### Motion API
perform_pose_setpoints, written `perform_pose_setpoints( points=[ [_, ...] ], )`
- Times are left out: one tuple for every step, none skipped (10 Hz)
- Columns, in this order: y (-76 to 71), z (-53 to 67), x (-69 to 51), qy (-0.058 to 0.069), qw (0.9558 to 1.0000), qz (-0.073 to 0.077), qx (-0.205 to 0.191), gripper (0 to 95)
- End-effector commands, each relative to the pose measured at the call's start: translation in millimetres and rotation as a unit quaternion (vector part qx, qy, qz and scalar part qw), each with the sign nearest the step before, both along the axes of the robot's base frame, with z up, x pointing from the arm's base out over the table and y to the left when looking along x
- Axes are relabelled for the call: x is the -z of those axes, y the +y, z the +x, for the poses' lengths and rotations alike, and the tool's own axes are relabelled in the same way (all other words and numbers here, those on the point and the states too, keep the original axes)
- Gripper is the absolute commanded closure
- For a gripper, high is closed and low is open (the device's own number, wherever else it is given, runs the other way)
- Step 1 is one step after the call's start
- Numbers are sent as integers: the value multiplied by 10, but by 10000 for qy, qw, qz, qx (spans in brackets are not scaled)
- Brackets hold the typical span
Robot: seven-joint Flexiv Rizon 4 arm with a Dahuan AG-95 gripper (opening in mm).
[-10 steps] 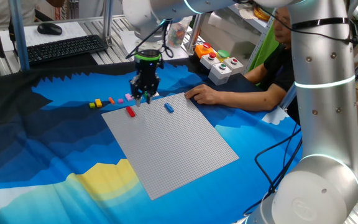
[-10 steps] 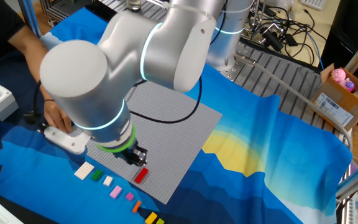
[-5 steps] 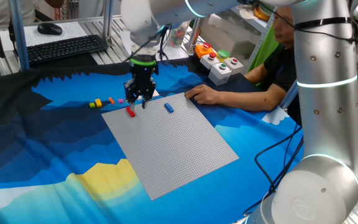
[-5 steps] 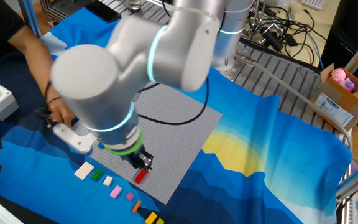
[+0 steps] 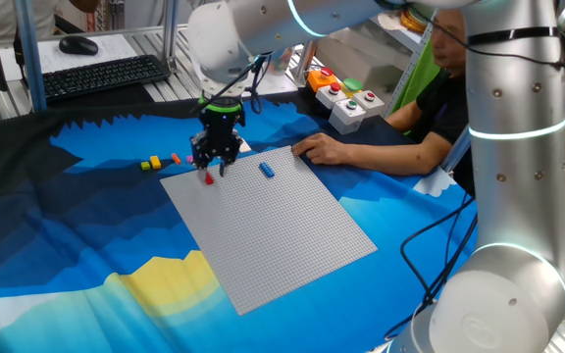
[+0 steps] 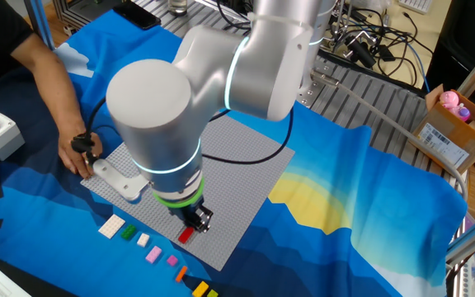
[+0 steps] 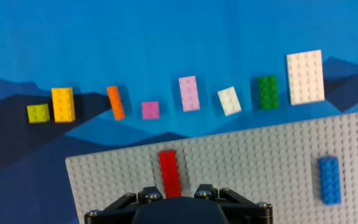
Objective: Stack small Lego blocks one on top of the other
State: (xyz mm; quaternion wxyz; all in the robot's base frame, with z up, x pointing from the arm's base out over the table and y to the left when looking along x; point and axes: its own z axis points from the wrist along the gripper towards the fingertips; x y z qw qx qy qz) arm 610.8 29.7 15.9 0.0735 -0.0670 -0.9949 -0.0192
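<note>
A red brick (image 7: 169,173) lies on the grey baseplate (image 7: 247,168) near its edge, and a blue brick (image 7: 329,180) lies further right. Off the plate on the blue cloth stands a row: lime (image 7: 38,113), yellow (image 7: 63,104), orange (image 7: 115,102), magenta (image 7: 150,110), pink (image 7: 189,93), small white (image 7: 229,101), green (image 7: 268,92) and a larger white brick (image 7: 305,76). My gripper (image 5: 209,169) hangs just above the red brick (image 5: 207,179), fingers spread to either side, holding nothing. It also shows in the other fixed view (image 6: 198,221) over the red brick (image 6: 185,236). The fingertips show at the bottom edge of the hand view.
A person's hand (image 5: 320,149) rests at the baseplate's far corner; it also shows in the other fixed view (image 6: 77,153). A button box (image 5: 351,106) and a keyboard (image 5: 101,76) sit behind the cloth. The arm's big joint looms over the plate (image 6: 151,107).
My gripper has moved a little sideways and down, and still hangs over the red brick. The bricks have not moved.
</note>
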Motion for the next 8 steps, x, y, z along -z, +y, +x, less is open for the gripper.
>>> perform_pose_setpoints(
  points=[
    [12,5,12,-4,10000,2,1,570],
    [23,6,19,-8,10000,2,7,570],
    [39,3,31,-20,10000,-3,23,570],
    [42,3,31,-22,10000,-6,19,570],
    [42,5,29,-21,10000,-6,11,570],
    [41,7,28,-17,10000,1,-5,570],
    [41,7,28,-18,10000,3,-12,570],
    [42,7,28,-22,10000,2,-16,760]
  ],
)
